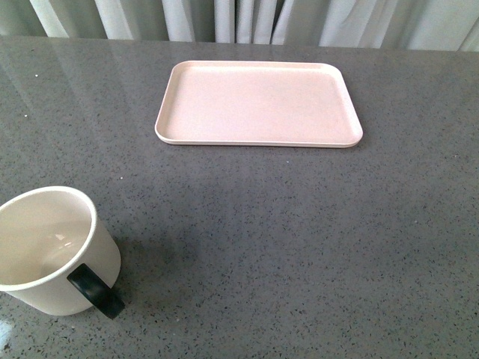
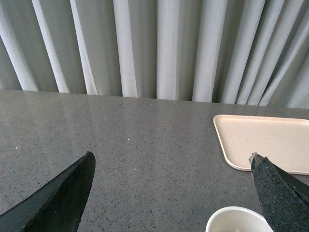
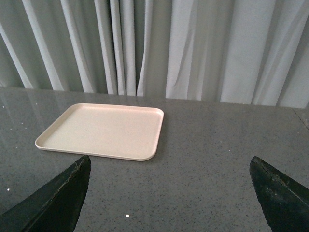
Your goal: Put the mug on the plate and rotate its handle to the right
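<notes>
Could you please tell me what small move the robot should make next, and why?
Probably ease the left gripper, open and empty, down toward the mug: it stands on the table nearer the robot's left, well short of the plate, and its rim shows close to that gripper in the left wrist view.

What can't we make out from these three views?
Front view: the mug is cut off by the left edge, and its far side is hidden by its own body. Neither arm shows.
Left wrist view: only an arc of the mug's rim shows at the bottom edge, partly behind a finger of the left gripper. The plate runs off the right edge.
Right wrist view: the mug is out of frame. Only the fingertips of the right gripper show.
</notes>
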`<state>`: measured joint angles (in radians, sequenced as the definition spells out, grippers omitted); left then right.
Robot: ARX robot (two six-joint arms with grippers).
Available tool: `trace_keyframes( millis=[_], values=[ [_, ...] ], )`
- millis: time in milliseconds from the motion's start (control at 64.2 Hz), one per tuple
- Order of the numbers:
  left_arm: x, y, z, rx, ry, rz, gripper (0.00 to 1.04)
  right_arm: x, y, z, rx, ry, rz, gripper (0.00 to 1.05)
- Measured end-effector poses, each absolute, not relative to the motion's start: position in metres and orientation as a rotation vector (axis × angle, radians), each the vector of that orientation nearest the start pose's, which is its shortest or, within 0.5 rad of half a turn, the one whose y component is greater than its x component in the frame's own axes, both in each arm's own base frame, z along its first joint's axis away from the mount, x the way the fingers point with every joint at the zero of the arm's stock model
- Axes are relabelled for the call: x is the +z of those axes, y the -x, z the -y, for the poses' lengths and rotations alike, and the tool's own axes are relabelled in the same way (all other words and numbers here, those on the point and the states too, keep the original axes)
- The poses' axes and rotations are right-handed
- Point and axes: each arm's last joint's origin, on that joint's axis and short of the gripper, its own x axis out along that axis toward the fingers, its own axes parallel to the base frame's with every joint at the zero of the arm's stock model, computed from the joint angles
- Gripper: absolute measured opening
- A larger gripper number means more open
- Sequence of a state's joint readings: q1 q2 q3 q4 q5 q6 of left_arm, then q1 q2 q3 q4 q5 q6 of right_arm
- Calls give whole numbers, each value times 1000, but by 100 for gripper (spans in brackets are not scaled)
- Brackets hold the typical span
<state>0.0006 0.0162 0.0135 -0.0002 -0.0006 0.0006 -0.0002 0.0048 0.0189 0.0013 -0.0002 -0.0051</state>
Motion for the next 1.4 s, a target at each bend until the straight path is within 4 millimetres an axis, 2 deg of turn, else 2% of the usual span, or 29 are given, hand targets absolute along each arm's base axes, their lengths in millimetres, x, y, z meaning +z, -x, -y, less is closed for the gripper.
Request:
trace_keyframes(
  millis=[62, 93, 156, 218, 390, 514, 686, 810, 1402],
  values=[
    [167, -98, 0, 2, 0, -4, 96, 170, -97, 0, 0, 6, 15, 96],
    [166, -98, -1, 23, 29, -62, 96, 170, -97, 0, 0, 5, 15, 96],
    [170, -100, -3, 55, 118, -319, 96, 170, -97, 0, -1, 5, 15, 96],
    [176, -107, -9, 80, 167, -454, 96, 170, -97, 0, 0, 5, 15, 96],
    [196, -131, -29, 153, 211, -524, 96, 170, -97, 0, 0, 4, 15, 96],
    [200, -150, -34, 158, 188, -561, 96, 170, -97, 0, 0, 4, 15, 96],
    [192, -177, -25, 94, 163, -629, 96, 170, -97, 0, 0, 4, 15, 96],
    [182, -189, -20, 83, 160, -680, 96, 170, -97, 0, 0, 4, 15, 96],
    [150, -210, -1, -41, 175, -818, 96, 170, -97, 0, 0, 4, 15, 96]
  ],
)
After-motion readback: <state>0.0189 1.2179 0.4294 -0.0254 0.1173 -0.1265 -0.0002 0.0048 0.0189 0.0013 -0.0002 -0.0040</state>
